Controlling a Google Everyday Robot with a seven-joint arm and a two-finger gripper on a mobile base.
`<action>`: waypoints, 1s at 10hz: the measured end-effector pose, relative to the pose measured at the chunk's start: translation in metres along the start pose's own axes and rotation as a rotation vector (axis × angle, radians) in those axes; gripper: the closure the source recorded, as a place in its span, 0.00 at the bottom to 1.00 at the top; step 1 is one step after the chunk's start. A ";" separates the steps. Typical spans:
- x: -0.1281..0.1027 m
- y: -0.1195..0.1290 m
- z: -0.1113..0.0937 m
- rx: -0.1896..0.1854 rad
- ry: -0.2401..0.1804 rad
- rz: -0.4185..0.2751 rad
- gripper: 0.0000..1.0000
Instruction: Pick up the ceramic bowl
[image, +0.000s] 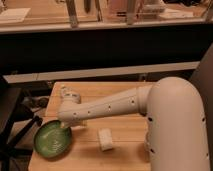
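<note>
Below, near the front left corner of the wooden counter (115, 92), the green ceramic bowl (51, 140), upright. Over its far right rim, the end effector (65, 126), at the tip of the white arm (110, 105) stretched in from the right. Not possible to tell how open, or whether gripping anything. Right of the bowl, apart, a small white cup (105, 138).

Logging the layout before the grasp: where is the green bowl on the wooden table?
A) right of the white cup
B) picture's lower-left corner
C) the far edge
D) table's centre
B: the ceramic bowl sits at the corner of the table in the picture's lower left, left of the small white cup, with the gripper over its upper-right rim.
</note>
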 end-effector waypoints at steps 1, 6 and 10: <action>0.001 -0.001 0.001 0.003 -0.001 -0.006 0.20; 0.005 -0.003 0.006 0.012 -0.010 -0.025 0.20; 0.009 -0.005 0.009 0.018 -0.013 -0.038 0.20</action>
